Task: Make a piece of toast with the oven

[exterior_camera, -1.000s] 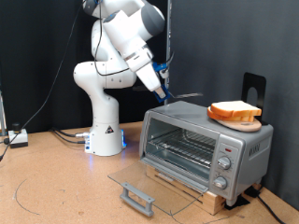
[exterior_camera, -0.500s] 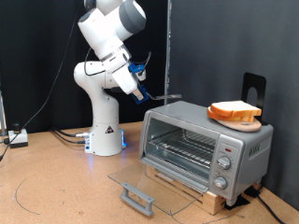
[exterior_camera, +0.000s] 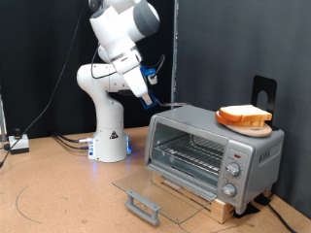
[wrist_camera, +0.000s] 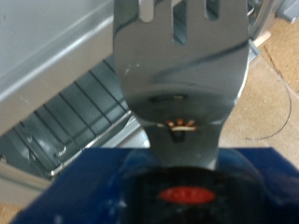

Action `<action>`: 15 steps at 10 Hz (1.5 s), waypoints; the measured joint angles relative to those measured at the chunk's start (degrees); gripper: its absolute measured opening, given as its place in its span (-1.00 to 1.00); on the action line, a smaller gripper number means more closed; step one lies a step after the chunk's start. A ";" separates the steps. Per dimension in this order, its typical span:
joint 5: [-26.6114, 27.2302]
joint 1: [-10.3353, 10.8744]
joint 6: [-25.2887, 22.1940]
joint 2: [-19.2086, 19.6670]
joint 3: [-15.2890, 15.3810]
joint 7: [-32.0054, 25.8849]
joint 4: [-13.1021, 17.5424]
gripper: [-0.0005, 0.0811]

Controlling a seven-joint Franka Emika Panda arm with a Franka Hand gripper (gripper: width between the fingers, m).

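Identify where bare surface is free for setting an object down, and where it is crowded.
Free: the oven top between its left edge and the toast; the table left of the glass door. Crowded: beside the robot base, with cables; the pincer holds a spatula.

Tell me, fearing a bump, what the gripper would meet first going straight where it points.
Probably the oven, on its top near the front edge, struck by the spatula the gripper holds out ahead; depth is unclear.
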 joint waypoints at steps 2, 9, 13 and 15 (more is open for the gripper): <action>-0.80 -0.08 2.23 4.31 1.88 1.24 1.95 -0.02; 7.33 2.14 13.96 14.11 9.89 2.76 5.77 -0.02; 8.48 2.44 16.87 17.80 13.96 7.52 9.04 -0.02; 9.18 2.49 17.16 18.99 14.73 7.85 10.07 -0.02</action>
